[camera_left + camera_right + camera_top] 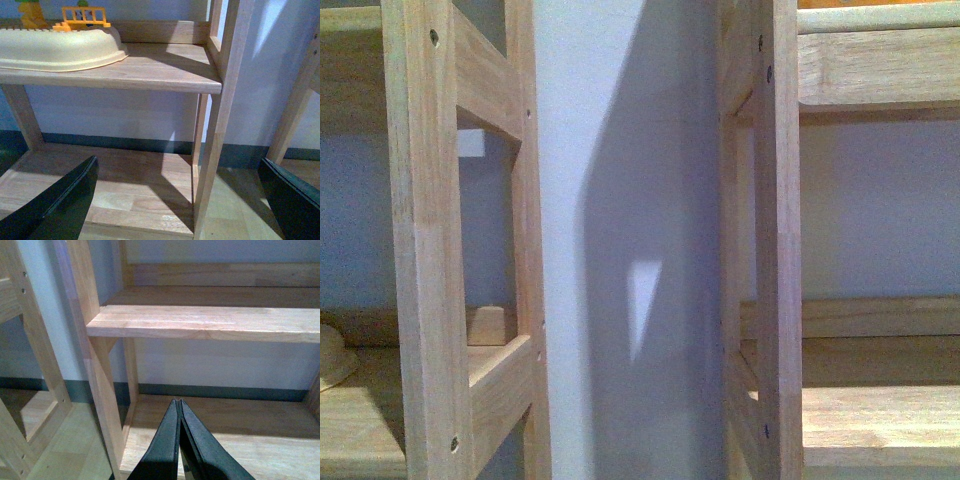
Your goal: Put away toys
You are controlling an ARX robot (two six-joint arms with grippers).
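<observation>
Toys stand at the back of the upper shelf in the left wrist view: a yellow-orange figure (31, 14), cut off by the picture's edge, and an orange fence piece (84, 16). Both are partly hidden behind a cream tray (60, 47). My left gripper (177, 161) is open and empty, its dark fingers (60, 205) spread wide to either side of the shelf's corner post (220, 100), well below the toys. My right gripper (178, 402) is shut with nothing in it, pointing at the bare bottom board (225, 440) of the other shelf unit. Neither gripper shows in the front view.
Two wooden shelf units (430, 240) (775, 240) stand against a white wall (620, 200) with a narrow gap between them. The cream tray's edge (332, 355) sits on the left unit. A dark skirting board (225, 391) runs along the floor.
</observation>
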